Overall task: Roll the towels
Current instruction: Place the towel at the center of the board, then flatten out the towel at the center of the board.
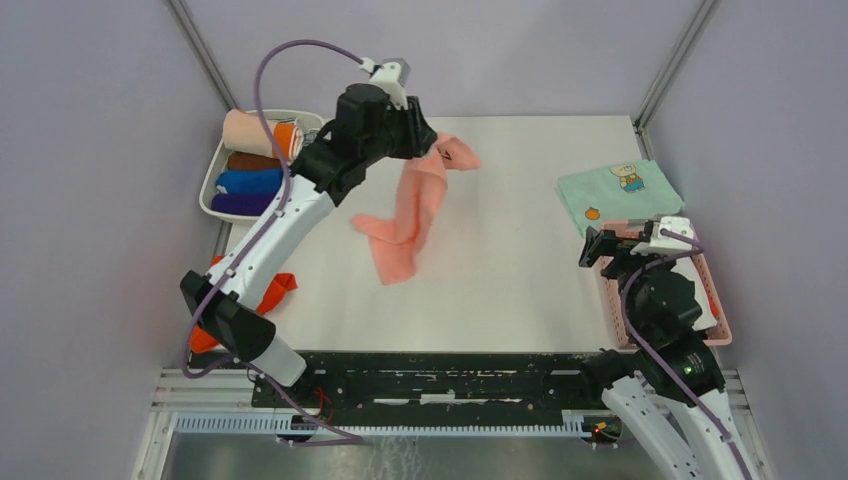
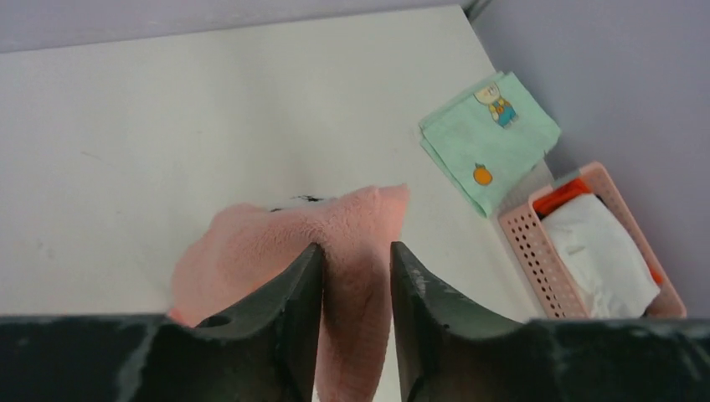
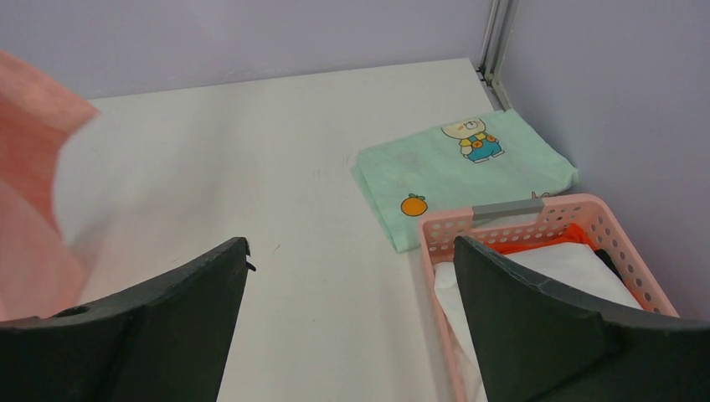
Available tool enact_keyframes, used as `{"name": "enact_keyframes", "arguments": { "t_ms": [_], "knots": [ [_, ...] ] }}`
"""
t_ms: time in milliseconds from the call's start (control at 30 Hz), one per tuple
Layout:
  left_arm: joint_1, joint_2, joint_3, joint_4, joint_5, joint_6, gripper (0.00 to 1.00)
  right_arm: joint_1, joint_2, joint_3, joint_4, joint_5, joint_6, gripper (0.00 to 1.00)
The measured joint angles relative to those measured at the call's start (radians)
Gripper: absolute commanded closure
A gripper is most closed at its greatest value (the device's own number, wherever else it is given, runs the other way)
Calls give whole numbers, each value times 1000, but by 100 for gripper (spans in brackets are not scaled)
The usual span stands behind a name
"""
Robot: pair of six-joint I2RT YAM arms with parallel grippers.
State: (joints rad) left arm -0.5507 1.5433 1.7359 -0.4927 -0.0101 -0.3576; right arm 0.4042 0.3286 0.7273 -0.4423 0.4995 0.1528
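My left gripper (image 1: 425, 140) is opening and letting go of one end of a pale pink towel (image 1: 412, 210) up over the back middle of the table; the towel hangs down in a long strip, its lower end lying on the table. In the left wrist view the pink towel (image 2: 352, 243) is between the parted black fingers (image 2: 293, 293). A red-orange towel (image 1: 278, 290) lies at the table's left edge, partly under the left arm. My right gripper (image 1: 597, 245) is open and empty at the right, beside the pink basket (image 1: 715, 330). The pink towel shows blurred at the left of the right wrist view (image 3: 33, 167).
A white tray (image 1: 210, 185) at the back left holds several rolled towels. A mint-green cloth with a bear print (image 1: 618, 192) lies folded at the back right. The pink basket (image 3: 519, 226) holds white and orange cloths. Purple walls enclose the table.
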Motion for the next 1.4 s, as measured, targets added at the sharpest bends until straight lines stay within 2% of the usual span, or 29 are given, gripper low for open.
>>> {"name": "enact_keyframes", "arguments": {
  "t_ms": [67, 167, 333, 467, 667, 833, 1100, 1400],
  "knots": [
    [-43, 39, -11, 13, 30, -4, 42, 0, 19, 3, -3, -11, 3, 0],
    [-112, 85, -70, 46, 75, -7, 23, 0, 67, 16, -14, -34, 11, 0],
    [-171, 68, -274, 113, 116, -29, 19, 0, 159, 42, -32, -74, 43, 0],
    [-163, -10, -475, 135, 41, -50, 18, 0, 220, 44, -45, -113, 78, 0],
    [-140, -145, -732, 147, -93, -127, 19, 0, 307, 44, -40, -164, 120, 0],
    [-135, -150, -853, 153, -163, -184, 24, 0, 408, 44, -36, -196, 148, 0],
    [-135, -11, -871, 153, -229, -203, 45, 0, 530, 44, -37, -249, 172, 0],
    [-145, 60, -851, 109, -278, -215, 49, 0, 576, 44, -30, -259, 189, 0]
  ]
}}
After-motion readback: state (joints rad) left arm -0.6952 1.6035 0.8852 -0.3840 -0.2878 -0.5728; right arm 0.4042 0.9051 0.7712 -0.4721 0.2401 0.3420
